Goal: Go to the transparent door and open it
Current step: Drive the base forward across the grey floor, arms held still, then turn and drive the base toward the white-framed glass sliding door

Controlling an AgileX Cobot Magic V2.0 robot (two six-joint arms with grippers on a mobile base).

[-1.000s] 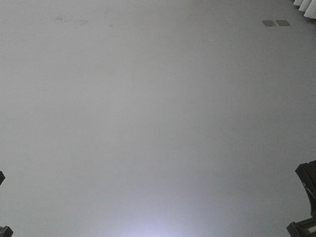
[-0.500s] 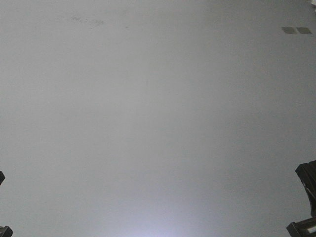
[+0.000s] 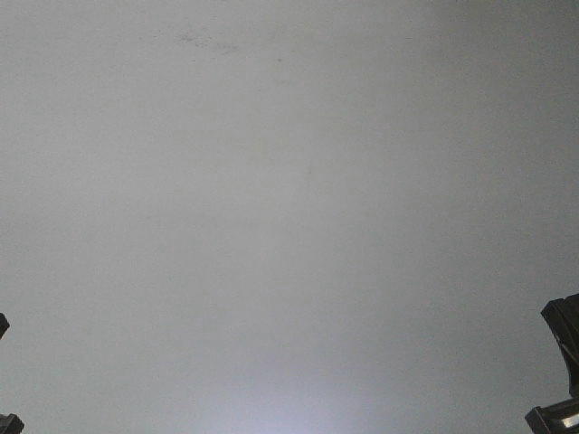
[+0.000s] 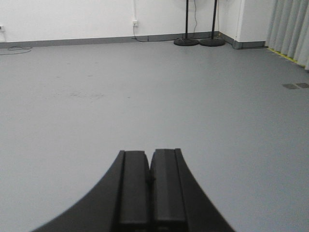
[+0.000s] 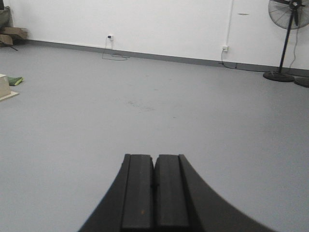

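The transparent door is out of view in every frame. My left gripper [image 4: 149,153] is shut, its two black fingers pressed together with nothing between them, pointing across bare grey floor. My right gripper [image 5: 155,157] is shut in the same way and holds nothing. In the front view only dark arm parts show at the lower left corner [image 3: 7,423] and the lower right corner [image 3: 559,371], over plain grey floor.
A white wall [image 4: 87,17] with a grey skirting bounds the floor. Two black pole stands [image 4: 186,41] rise at the far wall, grey curtains [image 4: 292,29] hang at the right. A standing fan [image 5: 288,12], wall sockets with cables [image 5: 110,37] and low boxes [image 5: 6,87] appear in the right wrist view.
Floor marks drift rightward and downward in the front view; the two dark floor plates and the curtain corner have left the frame. The arm parts at the corners stay put.
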